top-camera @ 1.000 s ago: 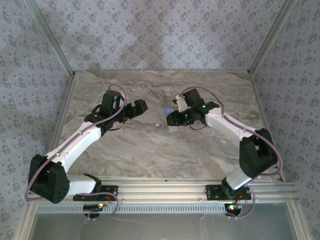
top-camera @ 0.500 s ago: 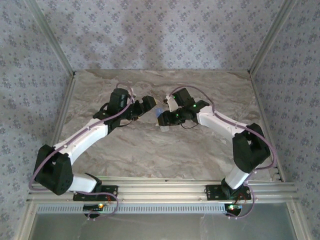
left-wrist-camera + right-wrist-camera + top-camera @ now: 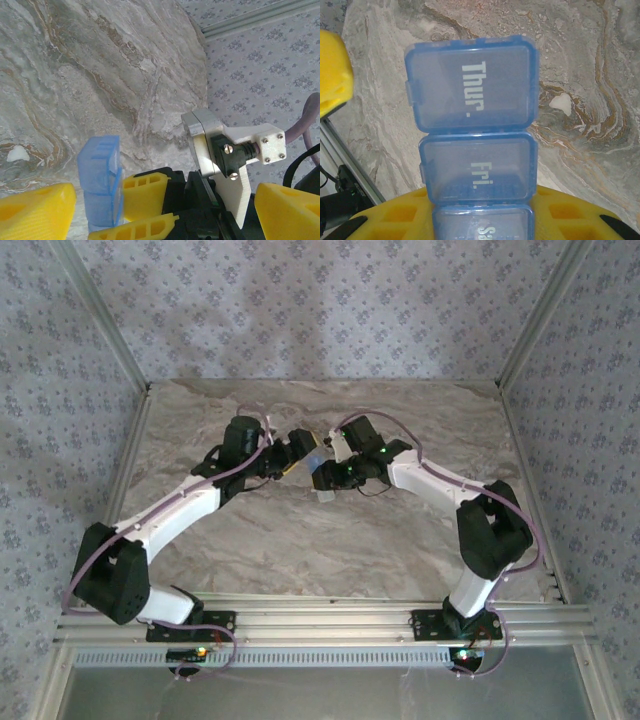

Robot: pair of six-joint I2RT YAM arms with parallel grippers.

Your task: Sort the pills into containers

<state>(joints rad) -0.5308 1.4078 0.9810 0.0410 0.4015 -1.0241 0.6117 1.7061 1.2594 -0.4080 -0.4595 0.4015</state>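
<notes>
The translucent blue pill box (image 3: pixel 472 125), the containers, is a strip with shut lids marked "Thur.", "Fri." and "Sa". My right gripper (image 3: pixel 482 222) is shut on its "Sa" end and holds it above the marble. In the top view the right gripper (image 3: pixel 326 473) meets my left gripper (image 3: pixel 302 448) at the table's middle, with the pill box (image 3: pixel 314 452) between them. My left gripper (image 3: pixel 165 202) stands wide open. The box's free end (image 3: pixel 100 177) lies just beyond the left fingertips (image 3: pixel 37 210), near one of them. A small white speck (image 3: pixel 561 103) on the marble may be a pill.
The marble table (image 3: pixel 300 540) is fenced by patterned walls and aluminium posts (image 3: pixel 100 325). A rail (image 3: pixel 330 615) runs along the near edge by the arm bases. The right wrist's white camera bracket (image 3: pixel 225 160) sits close in front of the left gripper.
Both arms have swung inward. The right gripper carried the pill box leftward, and the open left gripper moved right until its fingers came close to the box's free end.
</notes>
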